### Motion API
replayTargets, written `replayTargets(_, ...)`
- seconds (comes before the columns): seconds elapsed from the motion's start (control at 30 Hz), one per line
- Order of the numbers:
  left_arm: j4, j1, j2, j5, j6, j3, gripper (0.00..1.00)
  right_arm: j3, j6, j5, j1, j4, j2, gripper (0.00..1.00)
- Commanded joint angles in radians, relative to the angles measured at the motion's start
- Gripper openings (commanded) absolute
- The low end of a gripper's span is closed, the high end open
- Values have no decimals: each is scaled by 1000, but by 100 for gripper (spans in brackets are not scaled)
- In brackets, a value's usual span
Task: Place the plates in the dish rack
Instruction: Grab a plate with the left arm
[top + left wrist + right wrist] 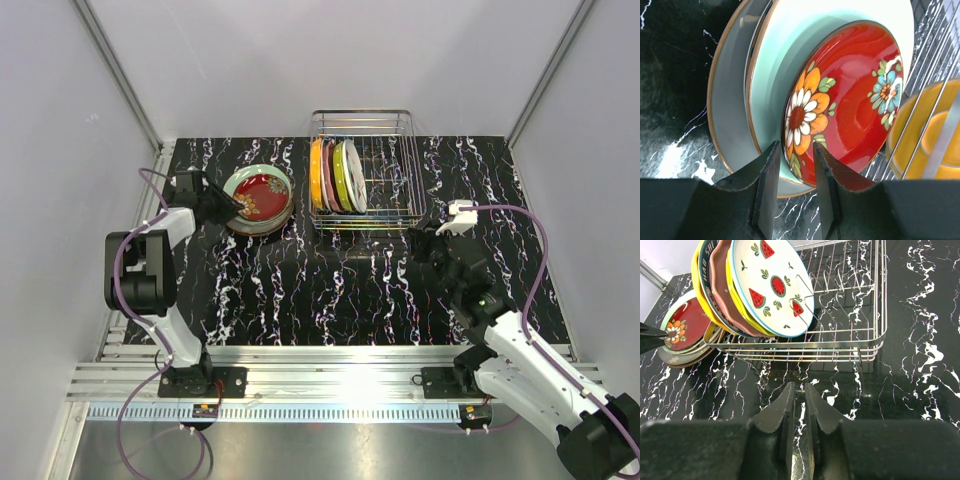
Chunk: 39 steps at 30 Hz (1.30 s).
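Plates [335, 176] stand on edge in the left end of the dish rack [362, 113] at the far edge of the worktop [330, 290]. Just left of it we see a flat stack [258, 222] topped by a red flowered plate [850, 95]. Our left gripper [794, 150] meets that plate's rim with fingers apart, and our right gripper [799, 395] hangs before the rack, fingers together on nothing.

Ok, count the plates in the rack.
5, at the left end of the dish rack: orange plate, dark-rimmed plate, pink plate, yellow-green plate, white watermelon plate; another might hide between them.
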Motion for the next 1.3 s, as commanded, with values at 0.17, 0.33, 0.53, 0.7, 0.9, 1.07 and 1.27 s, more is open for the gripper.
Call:
replayTargets(0.17, 93, 7, 61, 56, -56, 41, 34, 11, -19, 59, 1, 25, -35, 19)
replayTargets(0.33, 107, 9, 72, 47, -93, 14, 34, 11, -19, 61, 0, 27, -27, 19)
replayTargets(0.53, 192, 14, 89, 83, -171, -40, 29, 11, -20, 59, 0, 31, -16, 18)
replayTargets(0.7, 233, 20, 78, 81, -205, -66, 20, 9, -19, 58, 0, 33, -15, 18)
replayTargets(0.9, 233, 23, 32, 69, -216, -79, 0, 11, -23, 56, 1, 33, -18, 18)
replayTargets(1.07, 207, 23, -63, 50, -207, -88, 0, 17, -45, 17, 0, 40, -23, 20)
replayTargets(1.27, 164, 24, -175, 55, -205, -106, 0, 15, -70, -97, 0, 97, -50, 31)
